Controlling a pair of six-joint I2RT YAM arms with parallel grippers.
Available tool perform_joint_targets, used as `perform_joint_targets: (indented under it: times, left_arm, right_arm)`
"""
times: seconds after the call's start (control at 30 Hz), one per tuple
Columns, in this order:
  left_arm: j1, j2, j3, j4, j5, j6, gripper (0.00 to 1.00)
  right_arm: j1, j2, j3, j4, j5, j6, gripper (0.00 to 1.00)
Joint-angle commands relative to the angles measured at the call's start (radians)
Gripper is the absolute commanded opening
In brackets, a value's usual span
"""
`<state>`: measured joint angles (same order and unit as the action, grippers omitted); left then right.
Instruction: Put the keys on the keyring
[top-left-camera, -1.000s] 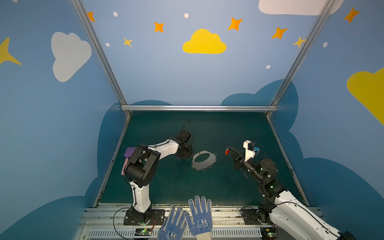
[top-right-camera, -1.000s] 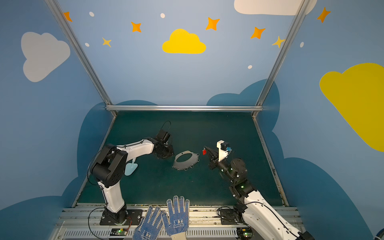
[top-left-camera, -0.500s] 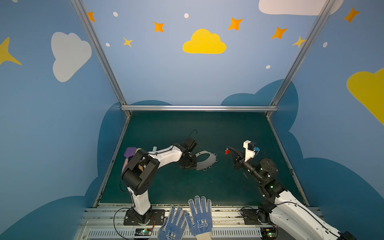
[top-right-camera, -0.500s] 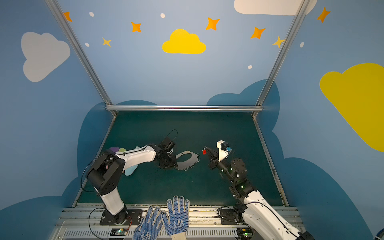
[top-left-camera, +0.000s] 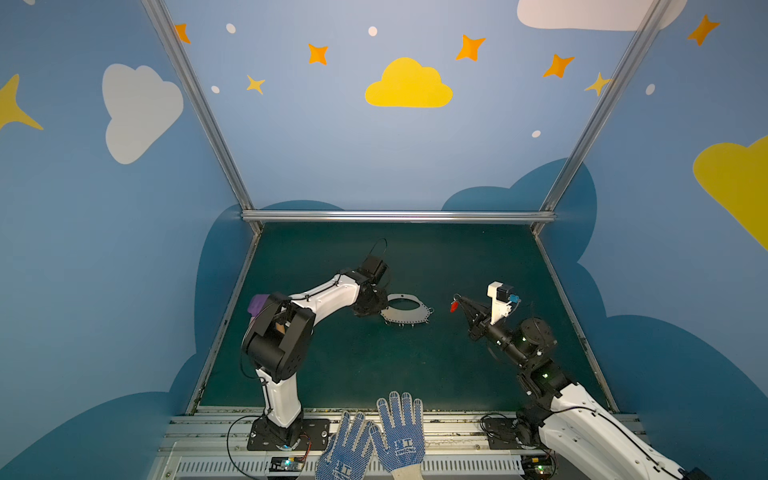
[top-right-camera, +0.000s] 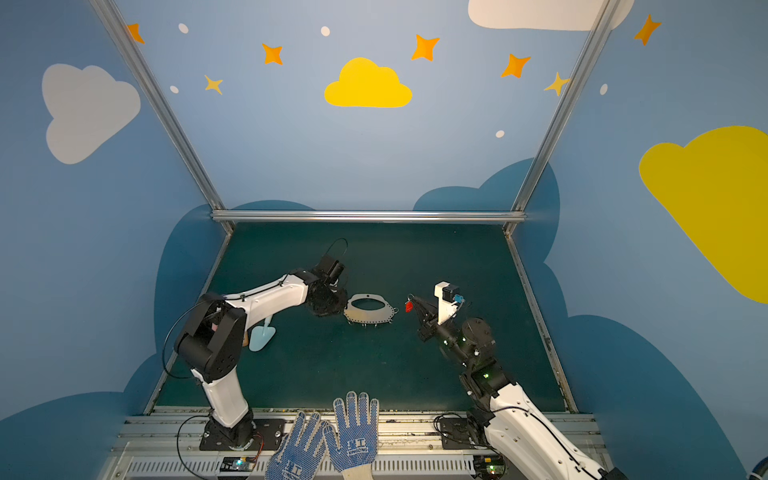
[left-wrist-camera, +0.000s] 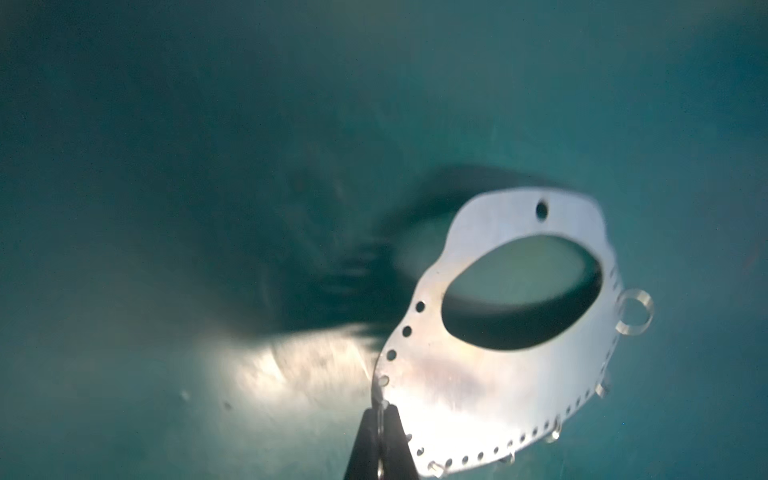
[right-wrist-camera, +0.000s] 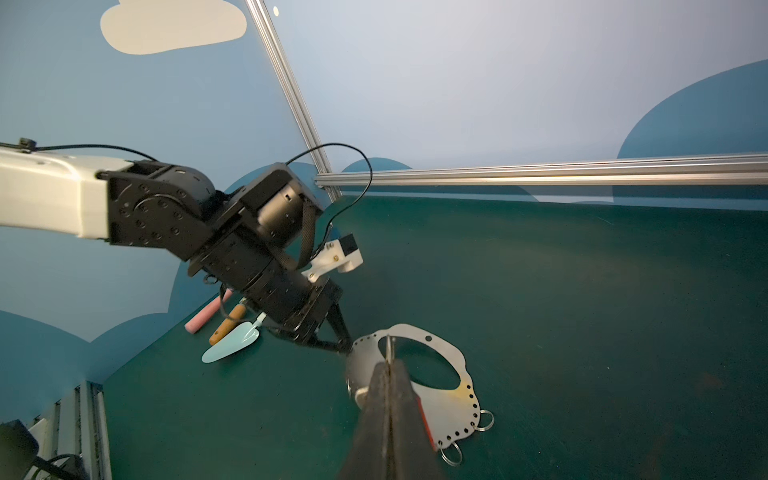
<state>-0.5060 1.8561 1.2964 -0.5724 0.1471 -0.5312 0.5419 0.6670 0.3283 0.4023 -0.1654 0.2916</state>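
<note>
Here, each gripper has hold of its own part.
The left gripper (left-wrist-camera: 380, 409) is clamped on the rim of the keyring (top-left-camera: 409, 319), a flat grey plate with a large oval hole that sits about midway between the left and right edges of the green counter (top-left-camera: 374, 374). The right gripper (top-left-camera: 457, 301) is pressed together on the keys (top-left-camera: 454, 306), red and silver, raised above the counter just right of the plate and not touching it.
</note>
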Motion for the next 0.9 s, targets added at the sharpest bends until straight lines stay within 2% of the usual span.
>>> perform_joint_targets:
  times: [0.0, 0.13, 0.17, 0.23, 0.27, 0.4, 0.63, 0.73, 0.87]
  left_arm:
    - [0.024, 0.059, 0.068, -0.087, -0.011, 0.073, 0.04]
    - [0.036, 0.096, 0.102, -0.101, -0.004, 0.089, 0.04]
    - [0.037, 0.101, 0.106, -0.106, -0.013, 0.087, 0.10]
    - [0.039, 0.106, 0.106, -0.117, -0.050, 0.073, 0.38]
    - [0.039, 0.103, 0.101, -0.119, -0.062, 0.066, 0.45]
    - [0.039, 0.029, 0.031, -0.070, -0.024, 0.024, 0.46]
    - [0.005, -0.082, -0.129, 0.058, 0.146, -0.105, 0.49]
    - [-0.020, -0.085, -0.159, 0.102, 0.154, -0.129, 0.53]
    - [-0.038, -0.030, -0.102, 0.065, 0.124, -0.113, 0.54]
  right_arm:
    - [0.007, 0.000, 0.017, 0.008, -0.009, 0.012, 0.00]
    - [0.009, 0.003, 0.020, 0.007, -0.008, 0.013, 0.00]
    - [0.009, 0.005, 0.020, 0.005, -0.008, 0.013, 0.00]
    - [0.009, 0.005, 0.019, 0.005, -0.006, 0.012, 0.00]
    - [0.009, 0.006, 0.020, 0.006, -0.007, 0.013, 0.00]
    - [0.011, 0.004, 0.018, 0.003, -0.008, 0.012, 0.00]
    - [0.010, 0.008, 0.007, 0.013, -0.008, 0.021, 0.00]
    - [0.012, 0.017, 0.008, 0.018, -0.013, 0.026, 0.00]
    - [0.016, 0.017, 0.007, 0.015, -0.014, 0.031, 0.00]
